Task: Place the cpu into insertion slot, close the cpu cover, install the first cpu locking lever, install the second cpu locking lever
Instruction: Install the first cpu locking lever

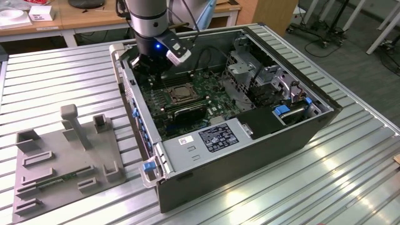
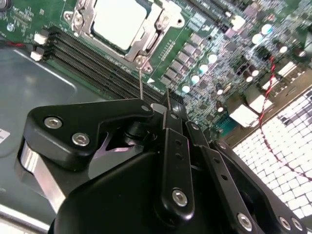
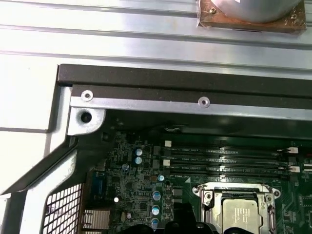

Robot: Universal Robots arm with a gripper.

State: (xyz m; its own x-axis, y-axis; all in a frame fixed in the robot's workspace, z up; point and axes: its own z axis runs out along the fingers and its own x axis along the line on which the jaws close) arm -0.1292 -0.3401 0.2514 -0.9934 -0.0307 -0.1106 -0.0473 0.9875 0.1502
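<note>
The cpu (image 2: pixel 118 22) lies in the insertion slot (image 2: pixel 146 46), pale and square, and it also shows in the first wrist view as cpu (image 3: pixel 242 214). The silver cpu cover (image 2: pixel 85 17) lies flat around it, framing the chip. A thin wire locking lever (image 2: pixel 140 80) rises from the slot's corner towards my gripper (image 2: pixel 169 97); its far end is hidden behind a gripper link. The fingers meet, shut, with nothing seen between them. In the exterior view the gripper (image 1: pixel 149 72) hangs inside the open computer case, just beyond the insertion slot (image 1: pixel 178 92).
The green motherboard (image 1: pixel 209 86) sits in the open black case (image 1: pixel 300 136). Long black memory slots (image 3: pixel 219 156) run beside the socket. A case wall (image 3: pixel 185 90) is close by. A silver box (image 1: pixel 206 140) fills the case's near end. A grey fixture plate (image 1: pixel 62 159) stands at the exterior view's left.
</note>
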